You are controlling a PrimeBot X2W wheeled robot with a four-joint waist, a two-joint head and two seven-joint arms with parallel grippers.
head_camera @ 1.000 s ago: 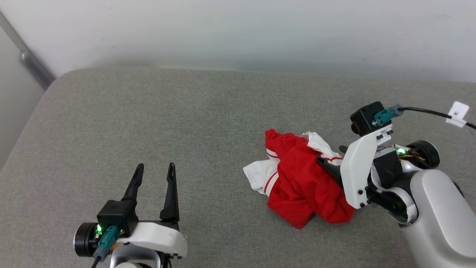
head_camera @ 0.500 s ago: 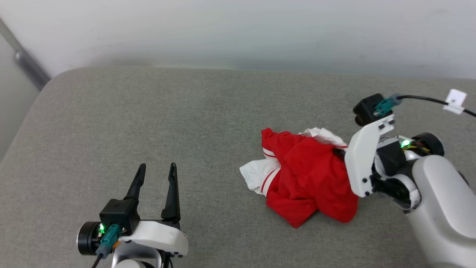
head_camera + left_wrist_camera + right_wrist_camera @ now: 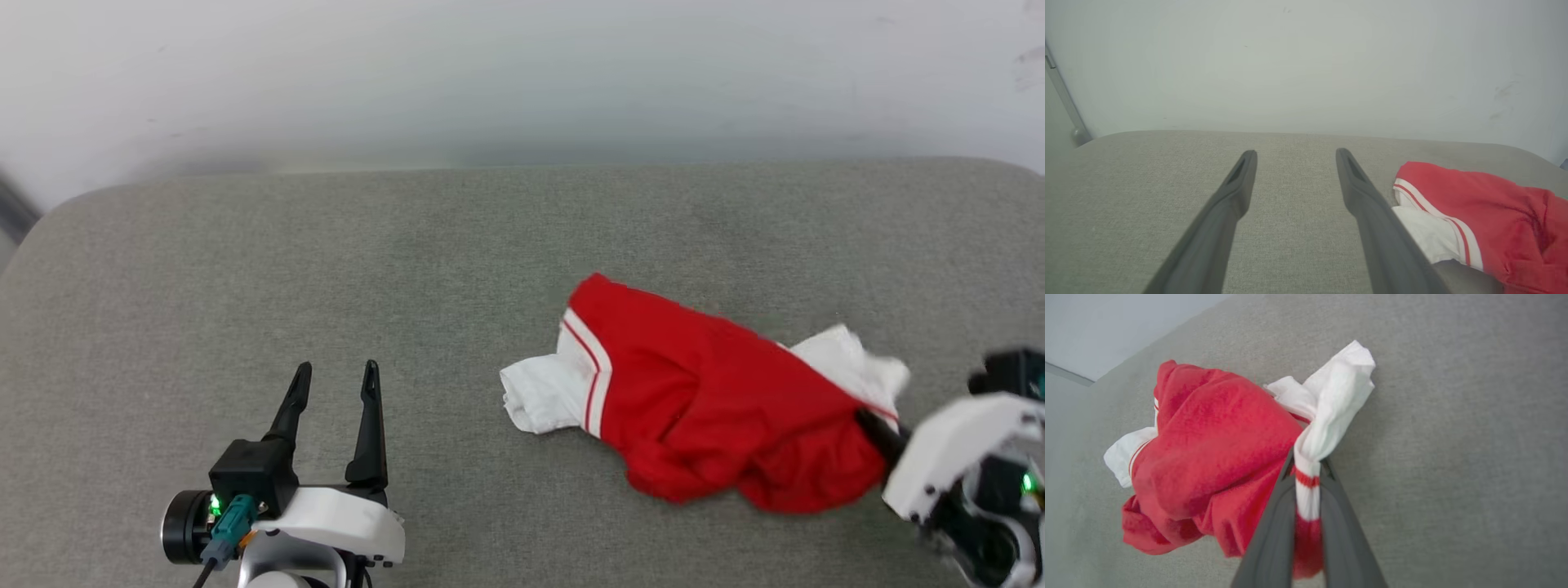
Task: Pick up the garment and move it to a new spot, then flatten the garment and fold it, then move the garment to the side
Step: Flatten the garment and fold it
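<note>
The garment [image 3: 710,400], a red jersey with white sleeves and red-and-white striped trim, lies bunched and stretched out on the grey cushion, right of centre in the head view. Its numerals are hidden in the folds. My right gripper [image 3: 878,429] at the lower right is shut on the garment [image 3: 1208,453] at one white sleeve and its striped trim, the cloth pinched between the fingers [image 3: 1274,535]. My left gripper [image 3: 335,388] rests open at the lower left, well apart from the garment [image 3: 1474,216], with nothing between its fingers [image 3: 1229,204].
The grey fabric cushion [image 3: 326,261] spreads under everything, with rounded far corners and a pale wall [image 3: 522,73] behind its back edge. Bare cushion lies left and behind the garment.
The right gripper has shut on the garment's white sleeve and pulled it right and toward me, stretching the bundle out. The head view has shifted as well. The left gripper stayed put.
</note>
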